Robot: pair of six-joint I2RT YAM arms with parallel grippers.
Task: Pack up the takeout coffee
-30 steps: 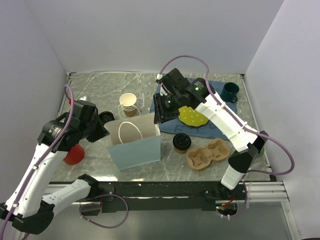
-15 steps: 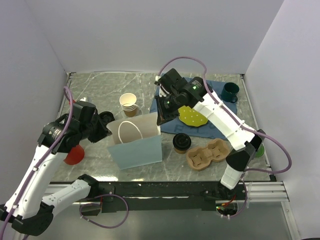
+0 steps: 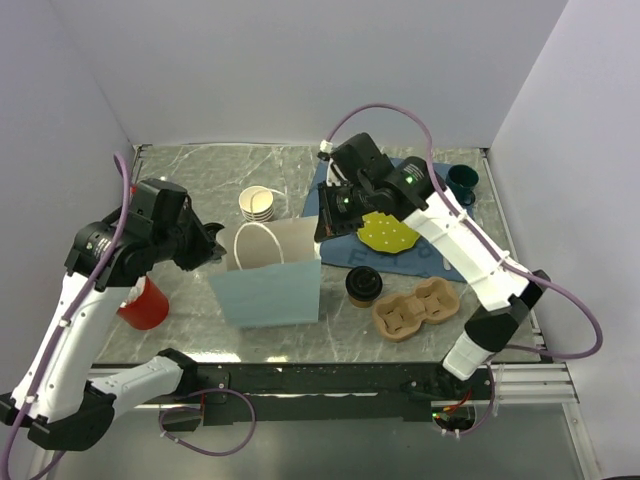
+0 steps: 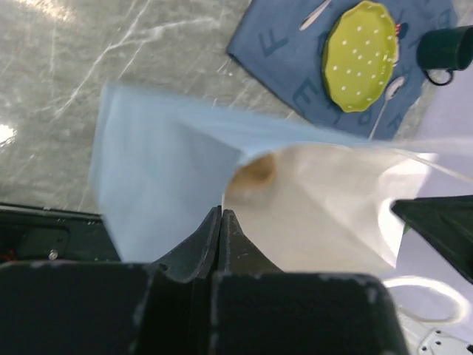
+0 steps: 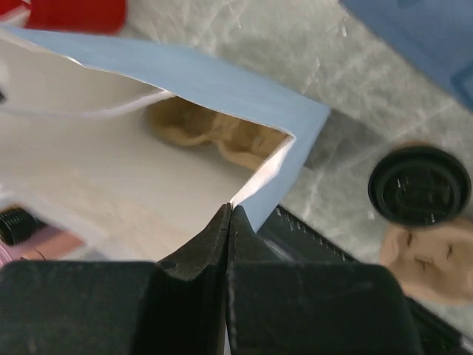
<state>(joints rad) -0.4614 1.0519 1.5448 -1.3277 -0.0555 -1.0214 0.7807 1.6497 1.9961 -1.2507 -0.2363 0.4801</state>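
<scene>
Overhead, the small brown paper cup with a round black plastic lid stands near the bench's front edge, outside the light blue paper bag, beside a moulded tan pulp cup carrier. Left gripper and right gripper pinch opposite bag rims. Left wrist: fingers pressed onto paper; an unclear tan shape lies inside. Right wrist: fingers nip the rim; the lidded cup sits outside.

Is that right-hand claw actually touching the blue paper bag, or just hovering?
Touching. The right wrist view shows the right gripper with its jaws shut on the rim of the blue paper bag, the paper edge pinched between them.
</scene>
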